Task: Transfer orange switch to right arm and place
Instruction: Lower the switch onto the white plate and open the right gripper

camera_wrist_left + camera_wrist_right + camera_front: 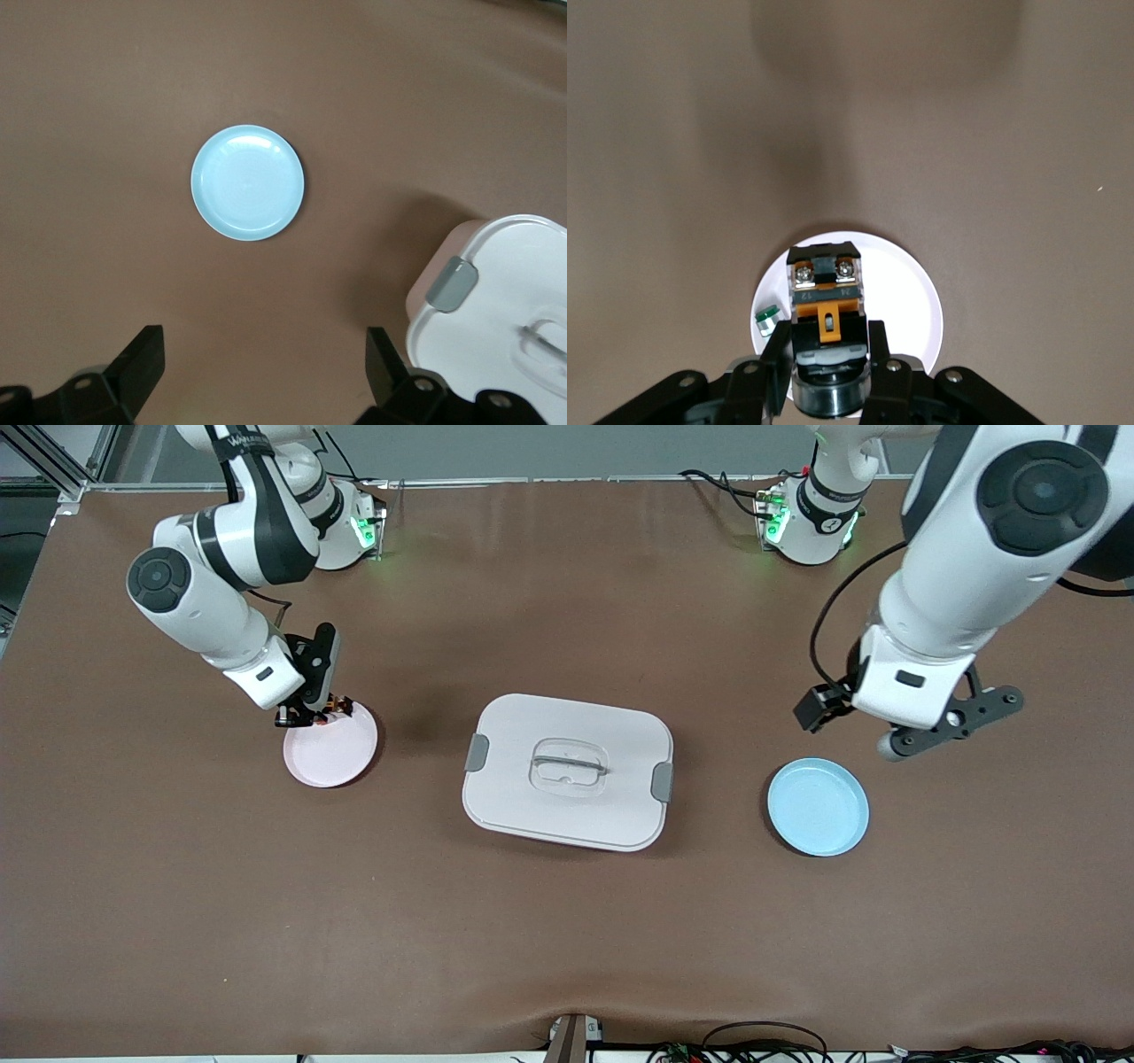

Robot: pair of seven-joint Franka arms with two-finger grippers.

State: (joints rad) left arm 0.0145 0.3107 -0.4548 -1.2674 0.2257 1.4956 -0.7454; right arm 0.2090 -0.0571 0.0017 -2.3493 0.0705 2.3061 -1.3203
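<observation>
Orange-faced and black, the orange switch [826,314] sits pinched in the right gripper [827,354], low over the pink plate [330,747] toward the right arm's end of the table, beside a small whitish-green part [766,320]. At the left arm's end, the left gripper [266,372] hovers spread wide above the blue plate [818,807]; between both plates lies a white lidded box [569,771]

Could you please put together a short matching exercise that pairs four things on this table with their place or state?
Things:
1. orange switch
2. blue plate
3. lidded white container
4. left end effector

Descriptions:
A. open, holding nothing
B. mid-table, between the two plates
C. gripped by the right end effector over the pink plate
D. toward the left arm's end, nothing on it

Pairs: 1-C, 2-D, 3-B, 4-A
</observation>
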